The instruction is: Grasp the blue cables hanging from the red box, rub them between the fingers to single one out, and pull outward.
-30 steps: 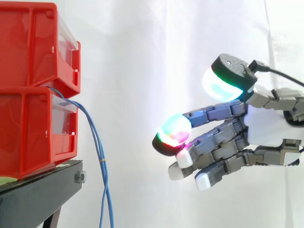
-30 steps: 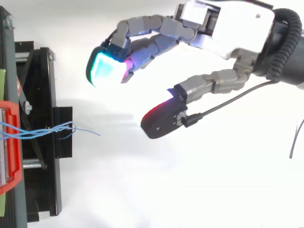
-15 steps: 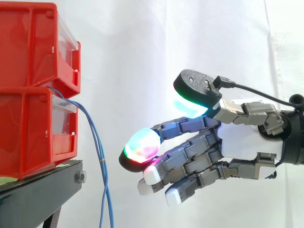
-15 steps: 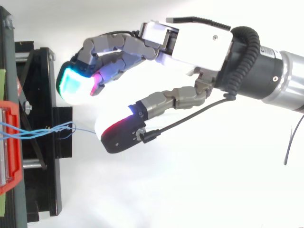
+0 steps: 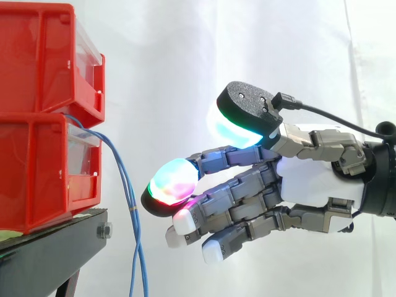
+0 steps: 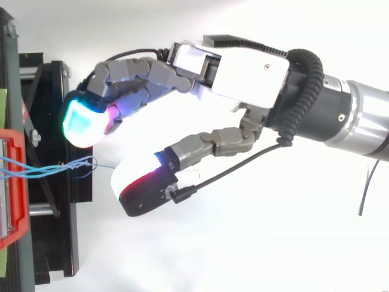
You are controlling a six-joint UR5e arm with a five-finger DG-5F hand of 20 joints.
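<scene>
Your robot hand (image 5: 309, 179) is open, its fingers loosely bent and spread away from the thumb, holding nothing. Its glowing fingertips (image 5: 170, 184) sit just right of the cables (image 5: 129, 197), apart from them. From above, the cables' loose ends point into the gap between fingers and thumb. The cables are thin and blue with a small yellow band. They hang from the top of the lower red bin (image 5: 37, 173), down past the black stand (image 5: 49, 247).
</scene>
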